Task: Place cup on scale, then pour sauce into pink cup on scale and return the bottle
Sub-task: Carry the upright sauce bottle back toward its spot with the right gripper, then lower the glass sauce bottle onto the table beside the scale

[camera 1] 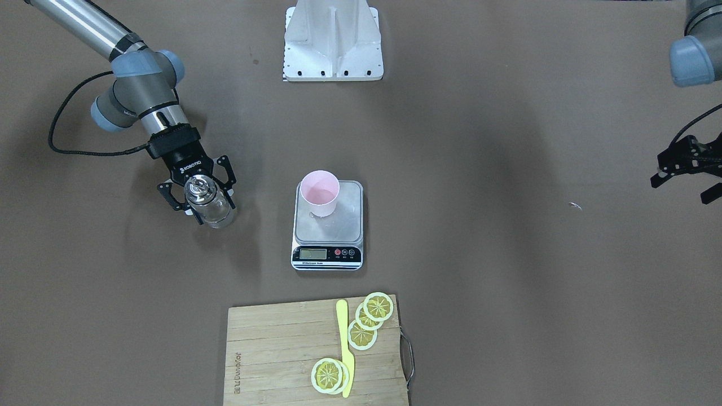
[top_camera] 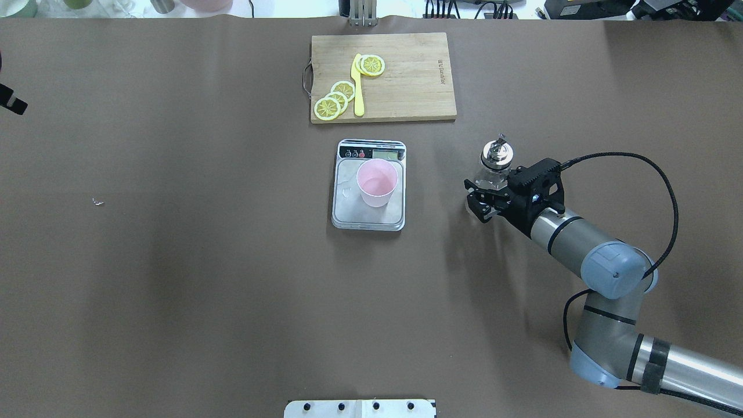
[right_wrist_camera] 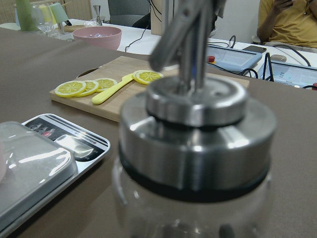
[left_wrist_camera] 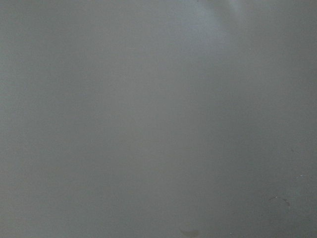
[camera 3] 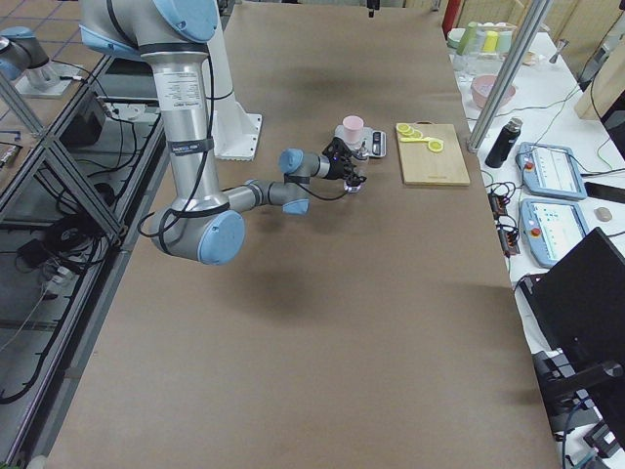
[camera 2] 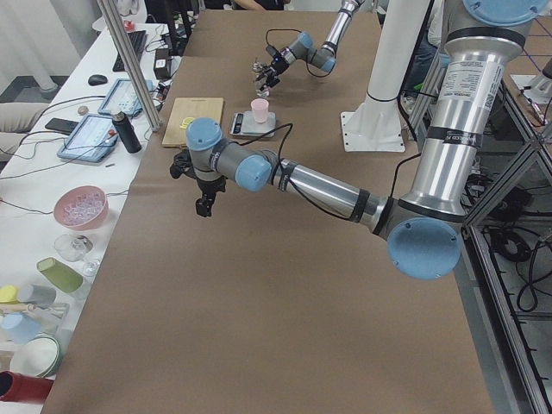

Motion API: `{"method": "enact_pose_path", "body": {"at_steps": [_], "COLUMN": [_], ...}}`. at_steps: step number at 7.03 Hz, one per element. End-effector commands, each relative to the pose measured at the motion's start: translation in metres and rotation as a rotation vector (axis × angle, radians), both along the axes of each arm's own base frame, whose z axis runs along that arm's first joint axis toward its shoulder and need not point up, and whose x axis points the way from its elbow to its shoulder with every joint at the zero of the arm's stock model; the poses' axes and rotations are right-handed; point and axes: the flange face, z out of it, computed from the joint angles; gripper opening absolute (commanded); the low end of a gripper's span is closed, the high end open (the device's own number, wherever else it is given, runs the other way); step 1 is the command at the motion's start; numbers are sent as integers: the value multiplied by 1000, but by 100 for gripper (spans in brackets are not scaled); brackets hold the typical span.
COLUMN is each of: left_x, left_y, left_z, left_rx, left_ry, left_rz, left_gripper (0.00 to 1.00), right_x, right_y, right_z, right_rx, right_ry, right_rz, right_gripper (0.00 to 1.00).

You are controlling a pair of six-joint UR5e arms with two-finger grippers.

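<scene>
The pale pink cup [camera 1: 320, 194] stands upright on the silver-grey scale [camera 1: 345, 228], also in the overhead view [top_camera: 377, 183]. Small clear drops lie on the platform beside it. My right gripper [camera 1: 213, 211] is shut on the clear glass bottle [camera 1: 207, 202], which is upright, low over the table, well to the side of the scale. Its metal pourer cap fills the right wrist view [right_wrist_camera: 198, 129]. Clear sauce [camera 1: 219, 215] shows through the glass. My left gripper [camera 1: 683, 189] is open and empty over the table.
A wooden cutting board [camera 1: 271, 349] with lemon slices [camera 1: 378, 306] and a yellow knife [camera 1: 344, 344] lies beyond the scale's display side. The white robot base plate [camera 1: 333, 45] is at the robot's edge. The left wrist view shows only brown table surface.
</scene>
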Motion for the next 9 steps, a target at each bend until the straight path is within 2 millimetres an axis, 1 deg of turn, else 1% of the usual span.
{"method": "enact_pose_path", "body": {"at_steps": [1,2,4,5,6,7,9], "left_x": [-1,-1,-1,-1,0,0,0], "left_y": [1,1,1,1,1,1,0], "left_z": [0,0,0,0,-1,-1,-2], "left_rx": [2,2,2,2,3,3,5], "left_ry": [-1,-1,-1,-1,1,0,0], "left_rz": [0,0,0,0,0,0,0], "left_gripper": [97,97,97,97,97,97,97], "right_x": [-4,-4,-5,-5,-5,-5,-3], "right_y": [3,3,3,3,3,3,3], "right_z": [-2,-2,1,0,-1,-1,-4], "right_rx": [2,3,2,3,4,3,3], "right_ry": [-3,-1,7,6,0,-1,-9], "right_rz": [-5,-7,-6,-7,-7,-7,-5], "right_gripper": [18,22,22,26,36,50,87]}}
